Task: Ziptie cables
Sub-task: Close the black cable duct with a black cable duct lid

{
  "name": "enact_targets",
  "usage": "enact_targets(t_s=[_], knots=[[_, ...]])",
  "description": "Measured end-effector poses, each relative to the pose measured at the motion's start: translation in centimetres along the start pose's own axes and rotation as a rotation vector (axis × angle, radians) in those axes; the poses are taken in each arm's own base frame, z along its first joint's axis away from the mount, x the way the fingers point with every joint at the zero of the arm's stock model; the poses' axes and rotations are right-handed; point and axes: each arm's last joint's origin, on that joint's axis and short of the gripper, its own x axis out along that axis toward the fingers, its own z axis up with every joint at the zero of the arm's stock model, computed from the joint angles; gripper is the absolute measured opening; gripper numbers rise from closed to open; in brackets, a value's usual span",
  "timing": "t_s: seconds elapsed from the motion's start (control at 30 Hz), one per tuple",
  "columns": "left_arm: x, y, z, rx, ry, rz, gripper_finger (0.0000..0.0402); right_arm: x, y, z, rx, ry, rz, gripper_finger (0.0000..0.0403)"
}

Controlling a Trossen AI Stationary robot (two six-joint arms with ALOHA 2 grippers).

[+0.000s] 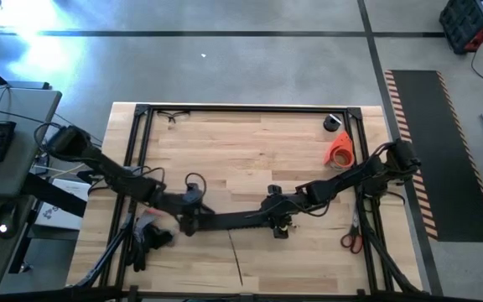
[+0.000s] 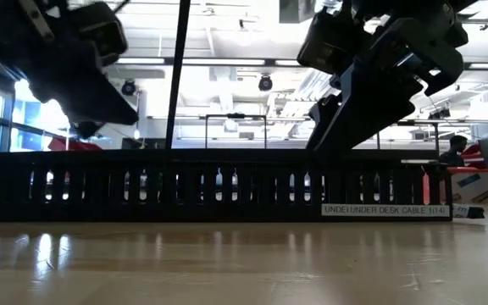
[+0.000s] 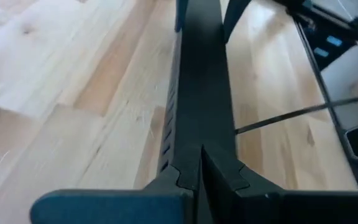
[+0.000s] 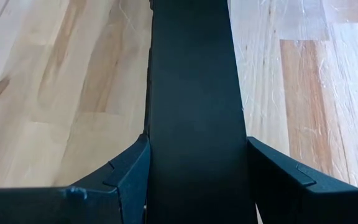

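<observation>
A long black slotted strip (image 1: 233, 221) stands on its long edge on the wooden table (image 1: 250, 159), near the front middle; the low view shows its slotted wall (image 2: 227, 186). My right gripper (image 1: 277, 222) is at its right end, with the strip (image 4: 191, 74) between its fingers. My left gripper (image 1: 189, 222) is shut at the strip's left end, its tip (image 3: 201, 171) over the strip's top (image 3: 201, 74). Gloves (image 1: 147, 235) lie in a loose bunch at the near left, beside the left arm. My left gripper hovers with its shut fingers (image 3: 185, 177) over the strip's left end; I cannot tell whether it touches. My right gripper has the strip's two long sides (image 4: 157, 155) between its fingers (image 4: 129, 171), near the strip's right end. The fingers slant down from the table's right and point along the strip. The strip's lower edge (image 2: 227, 219) rests on the table.
A thin dark strand (image 1: 235, 256) runs above the table in front of the strip. An orange roll (image 1: 340, 151) and a small black thing (image 1: 334, 123) sit at the far right, and scissors (image 1: 350, 242) at the near right. A black frame (image 1: 250, 109) borders the table.
</observation>
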Motion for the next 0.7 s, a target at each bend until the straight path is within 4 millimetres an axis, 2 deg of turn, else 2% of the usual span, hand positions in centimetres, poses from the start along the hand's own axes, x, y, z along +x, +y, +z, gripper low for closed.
enact_targets(t_s=[0.17,0.37,0.5,0.7], knots=[[1.6,0.3,0.6,0.050,-0.021,-0.121,0.0000,-0.3,0.0,0.1,-0.003,0.000,0.002,0.0205],[3.1,-1.2,1.6,0.280,-0.037,-0.127,0.0013,-0.3,-0.1,0.1,-0.002,-0.001,0.002,0.0205],[3.9,-2.5,3.0,0.409,0.023,-0.096,0.0064,-0.3,-0.1,0.1,-0.001,-0.003,0.002,0.0205],[4.5,-3.9,5.1,0.426,0.134,-0.010,0.0178,-0.3,0.0,0.1,-0.001,-0.006,0.003,0.0205]])
